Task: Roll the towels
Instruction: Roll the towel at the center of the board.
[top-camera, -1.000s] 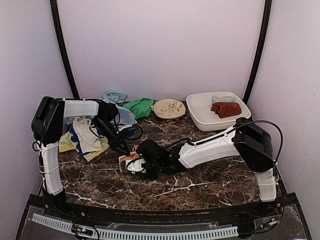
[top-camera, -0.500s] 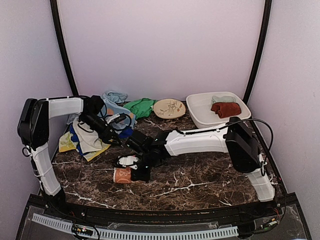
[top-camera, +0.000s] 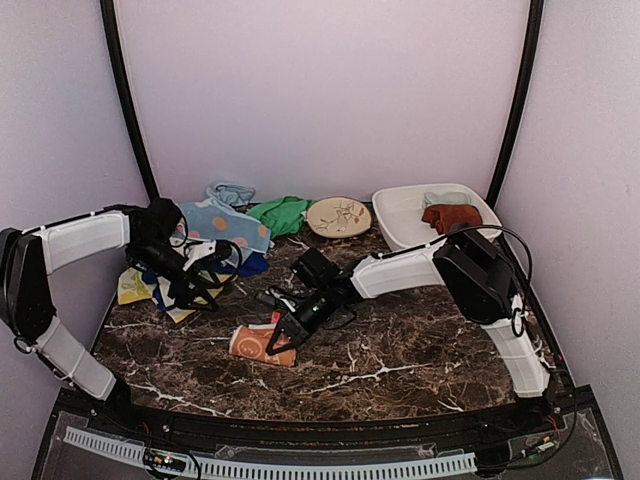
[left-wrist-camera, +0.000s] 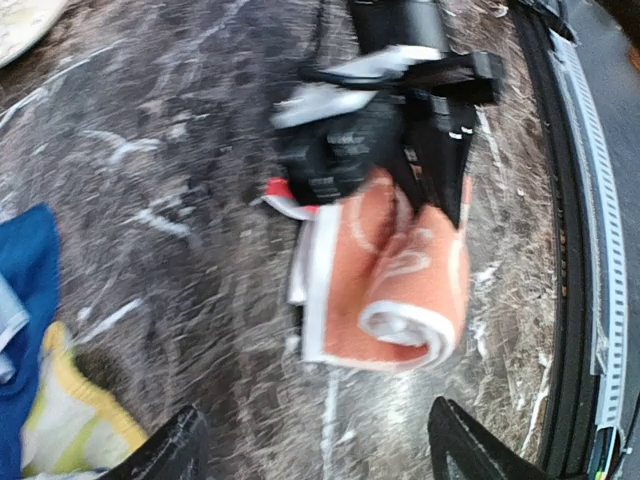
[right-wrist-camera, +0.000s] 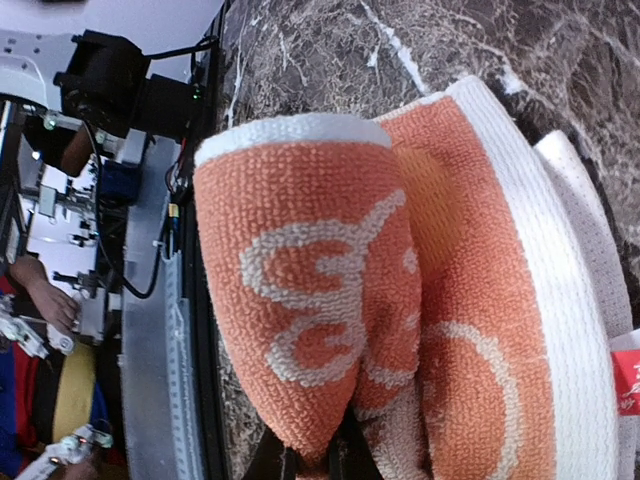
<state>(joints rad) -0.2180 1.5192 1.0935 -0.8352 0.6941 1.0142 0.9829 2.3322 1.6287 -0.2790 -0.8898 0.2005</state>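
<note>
1. Right claw (top-camera: 283, 336): closed almost fully, pinching one end of the orange towel (top-camera: 258, 343). The right wrist view shows the tips nipping the lower fold of the cloth.

2. Orange towel: loosely rolled, cream pattern outward, white border visible at the open end. It lies on the dark marble counter (top-camera: 420, 350), toward the near edge and left of centre, at the tip of the right arm.

3. Left claw (top-camera: 200, 295): jaws spread wide, nothing between them. It hangs at the edge of the heap of towels (top-camera: 172, 278), apart from the orange towel. Its wrist view looks across bare counter at the roll.

4. Heap of towels: unrolled white, yellow and blue cloths, at the left side of the counter.

5. Rear of the counter, left to right: light blue towel (top-camera: 225, 222) with orange dots, green towel (top-camera: 280, 213), round patterned plate (top-camera: 338, 216), white tub (top-camera: 400, 235).

6. A dark red towel (top-camera: 452, 217) lies inside the tub.
</note>
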